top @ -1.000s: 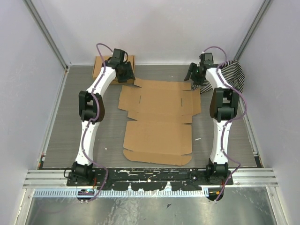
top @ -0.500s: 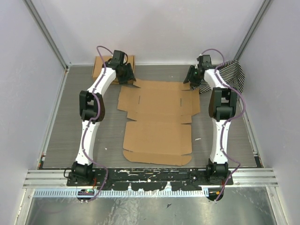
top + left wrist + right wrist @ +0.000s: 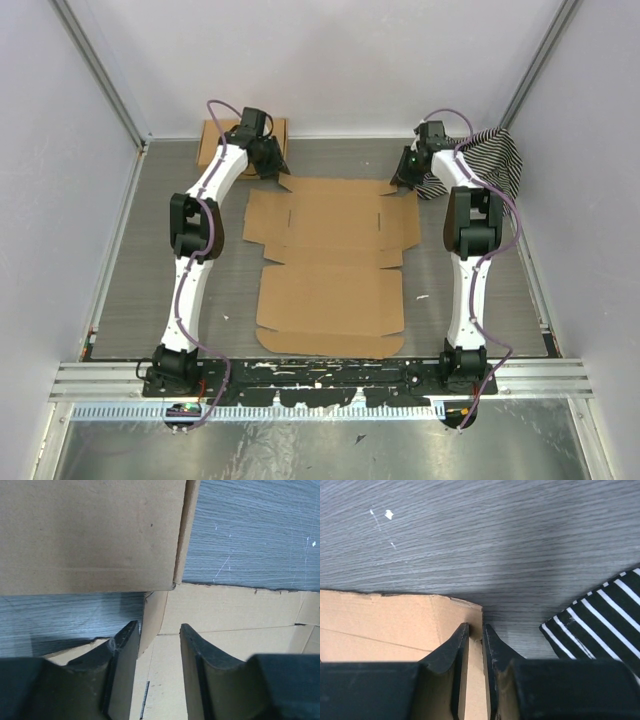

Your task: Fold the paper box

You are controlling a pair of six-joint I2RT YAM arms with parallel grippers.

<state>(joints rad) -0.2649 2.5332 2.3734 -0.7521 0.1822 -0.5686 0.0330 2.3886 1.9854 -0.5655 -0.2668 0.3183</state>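
Observation:
The paper box [image 3: 330, 265] lies as a flat brown die-cut sheet in the middle of the table. My left gripper [image 3: 274, 166] is at its far left corner. In the left wrist view the jaws [image 3: 159, 627] stand apart, and a raised corner flap [image 3: 152, 620] curls up between them against the left finger. My right gripper [image 3: 404, 177] is at the sheet's far right corner. In the right wrist view its jaws [image 3: 476, 627] are nearly together, pinching the upturned corner flap [image 3: 457, 612] of the paper box.
A compact brown cardboard box [image 3: 214, 141] sits at the back left, just beyond the left gripper, and fills the upper left wrist view [image 3: 90, 535]. A black-and-white striped cloth [image 3: 497, 158] lies at the back right, close to the right gripper [image 3: 600, 625]. Walls enclose the table.
Both grippers have narrowed, the right one closing on the far right corner flap. The sheet has slid a little to the left and toward the arms' bases.

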